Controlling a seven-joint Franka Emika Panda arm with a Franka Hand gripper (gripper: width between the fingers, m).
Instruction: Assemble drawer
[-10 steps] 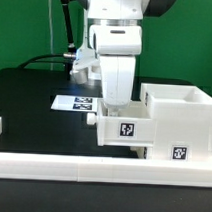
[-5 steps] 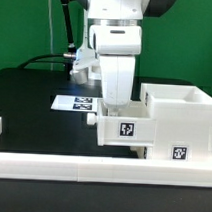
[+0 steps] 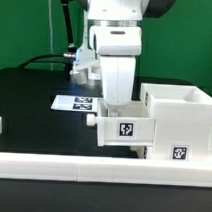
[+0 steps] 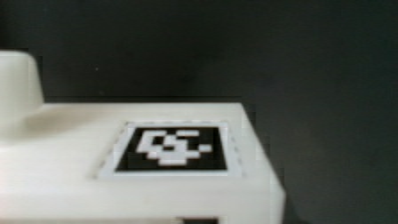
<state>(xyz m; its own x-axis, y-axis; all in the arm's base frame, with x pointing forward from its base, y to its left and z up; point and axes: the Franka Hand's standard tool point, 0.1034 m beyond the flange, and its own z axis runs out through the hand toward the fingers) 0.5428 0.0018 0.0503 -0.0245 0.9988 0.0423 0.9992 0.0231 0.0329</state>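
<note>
We see the arm standing straight down over the smaller white tray (image 3: 126,128), which is above the black tabletop (image 3: 29,96) with its tagged face toward the exterior camera. The tool (image 3: 118,103) is buried behind the tray's upper edge, so the tray lies directly beneath and around it, not off to either side. Whether the jaws are spread, closed, or clamped on the tray wall we cannot tell: the exterior view hides the fingertips behind the arm's own housing, and the wrist view shows only the tray's top face with its square tag (image 4: 171,148) and dark tabletop beyond.

The large casing (image 3: 179,119) stands just beside the tray, touching or nearly touching it, on the exterior view's right. We judge this the relation that matters: the tray must travel toward that side to enter the casing, so its sliding axis has to line up with the casing's opening. From here the two look roughly square to each other, though the seam between them is too blurred to confirm.

The marker board (image 3: 76,103) lies flat behind the arm, and a long white border rail (image 3: 91,171) runs across the front.
</note>
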